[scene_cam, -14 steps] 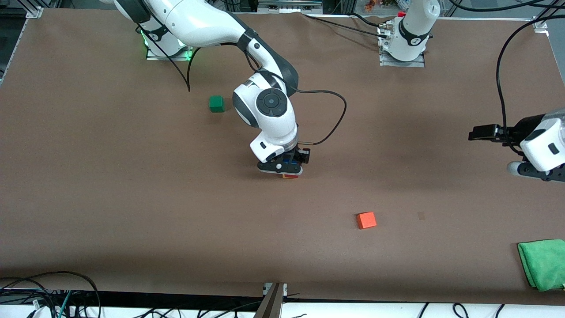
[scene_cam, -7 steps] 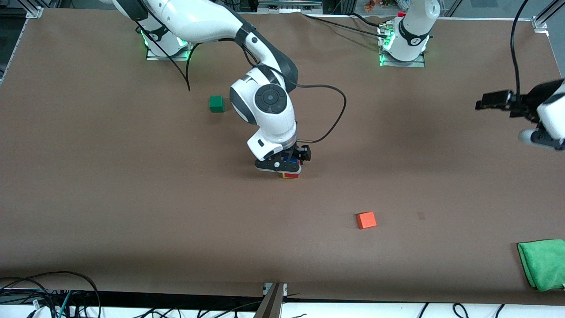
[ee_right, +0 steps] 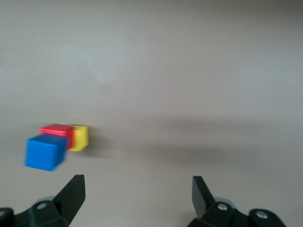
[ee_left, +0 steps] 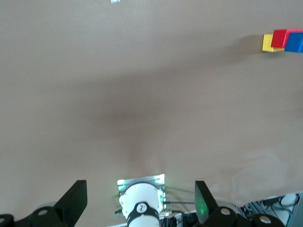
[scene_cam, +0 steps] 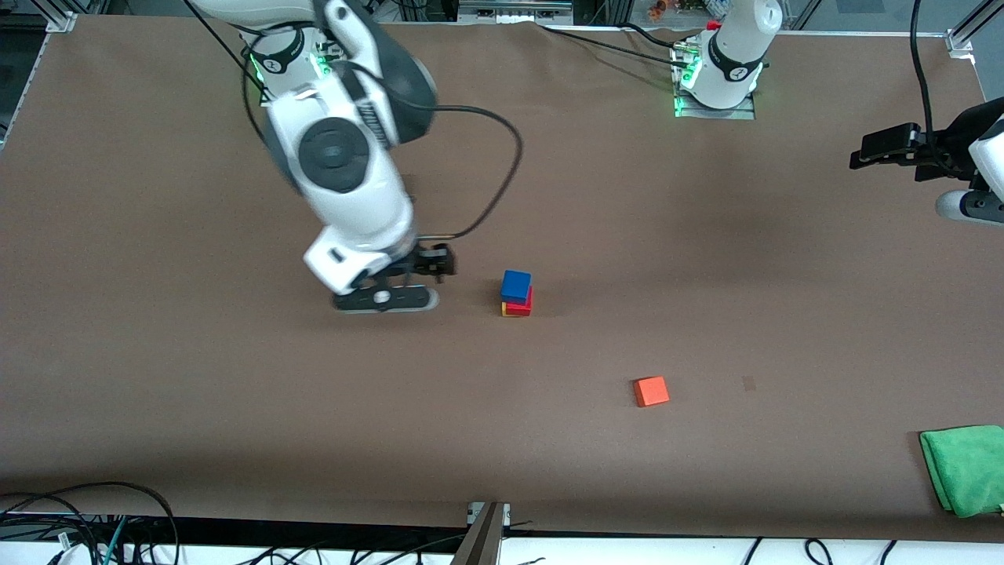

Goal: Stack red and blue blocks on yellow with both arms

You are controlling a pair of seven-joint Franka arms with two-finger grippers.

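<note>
We see the brown table (scene_cam: 157, 377) filling nearly the whole front view, its edges cut off at both ends. The right arm (scene_cam: 345, 157) is blurred, and its upper links run out of the top of that view. The left arm (scene_cam: 733, 55) shows only its base and, at the view's edge, part of its wrist; the links between are cut off.

The right gripper (scene_cam: 382, 302) hangs over bare table toward the right arm's end, close to the stack, with nothing between its fingers (ee_right: 71, 194), which stand wide apart in its wrist view. The left gripper (scene_cam: 961, 205) is up over the left arm's end of the table, partly cut off by the front view's edge; its fingers (ee_left: 75, 198) are also spread, with nothing in them.

A folded green cloth (scene_cam: 963, 467) lies near the front camera at the left arm's end, cropped by the edge.

The stack stands free near the table's middle: the blue block (scene_cam: 515, 286) on top, the red block (scene_cam: 519, 304) under it, and the yellow block (scene_cam: 505, 310) at the bottom, mostly hidden from the front, showing only a sliver. No finger touches it. An orange block (scene_cam: 651, 391) lies nearer the front camera than the stack, toward the left arm's end.
</note>
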